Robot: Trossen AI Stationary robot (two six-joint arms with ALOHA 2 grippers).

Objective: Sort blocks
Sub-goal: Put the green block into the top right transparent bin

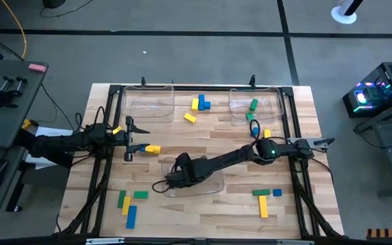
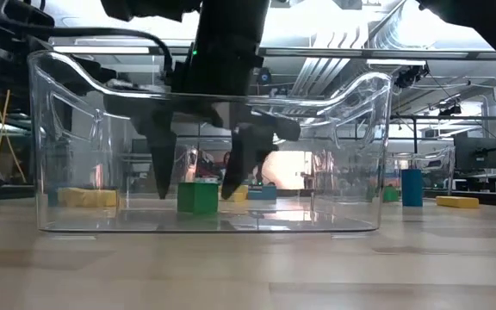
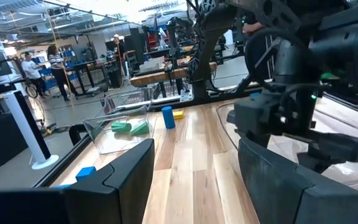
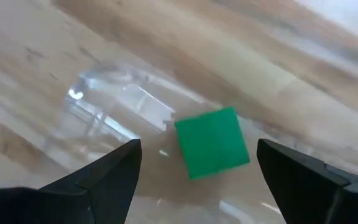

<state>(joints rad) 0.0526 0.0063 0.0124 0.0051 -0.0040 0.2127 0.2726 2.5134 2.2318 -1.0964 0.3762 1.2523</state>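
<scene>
My right gripper (image 2: 195, 185) reaches down into the clear bin (image 1: 203, 185) at the table's near middle. It is open, and a green cube (image 4: 212, 143) lies on the bin floor between its fingers, touching neither. The low view shows the same cube (image 2: 198, 196) below the fingertips. My left gripper (image 1: 129, 139) hovers open at the table's left with nothing between its fingers; a yellow block (image 1: 152, 149) lies just beside it. Other yellow, blue and green blocks are scattered flat on the table.
Two more clear bins stand at the far edge, the left bin (image 1: 148, 102) and the right bin (image 1: 254, 102), which holds two green blocks (image 1: 252, 105). Block clusters lie near-left (image 1: 129, 204), near-right (image 1: 264, 197) and far-middle (image 1: 199, 104). People stand in the room behind.
</scene>
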